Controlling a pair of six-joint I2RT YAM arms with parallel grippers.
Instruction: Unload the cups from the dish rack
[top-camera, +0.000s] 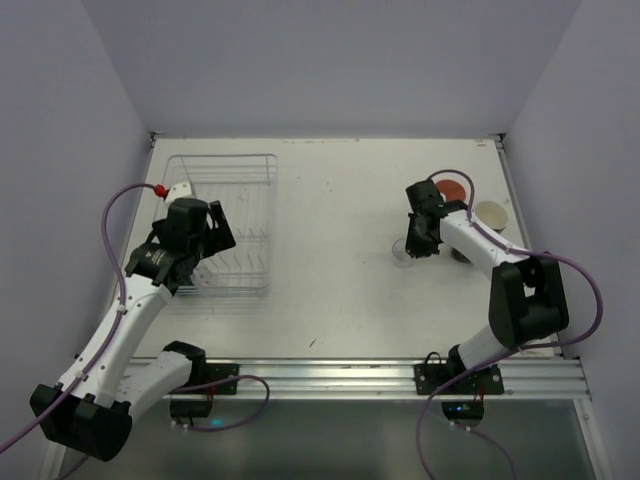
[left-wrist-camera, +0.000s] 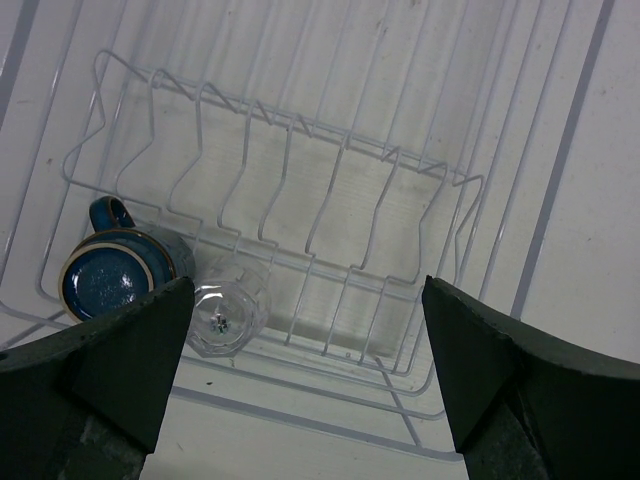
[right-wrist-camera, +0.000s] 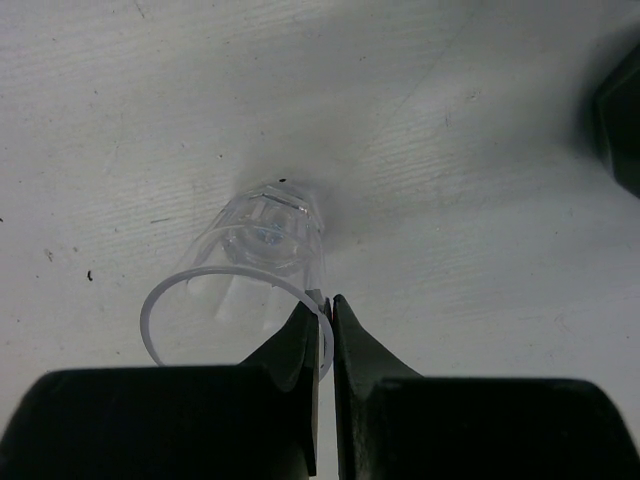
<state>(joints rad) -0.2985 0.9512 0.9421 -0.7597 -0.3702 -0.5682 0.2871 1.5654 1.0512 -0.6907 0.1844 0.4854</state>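
The white wire dish rack (top-camera: 240, 200) sits at the table's left. In the left wrist view the rack (left-wrist-camera: 330, 200) holds a dark blue handled mug (left-wrist-camera: 118, 272) and a clear glass (left-wrist-camera: 228, 312), both bottom-up at its near left corner. My left gripper (left-wrist-camera: 310, 385) hangs open above the rack, right of the mug; it also shows from above (top-camera: 212, 240). My right gripper (right-wrist-camera: 326, 305) is shut on the rim of another clear glass (right-wrist-camera: 255, 270), one finger inside and one outside. This glass (top-camera: 403, 252) is at the table surface right of centre, under the right gripper (top-camera: 416, 240).
A salmon-pink cup (top-camera: 452, 188) and a pale-inside cup (top-camera: 490, 212) stand on the table at the right, behind the right arm. A dark cup (right-wrist-camera: 622, 120) stands close to the right of the held glass. The table's right edge is near these cups.
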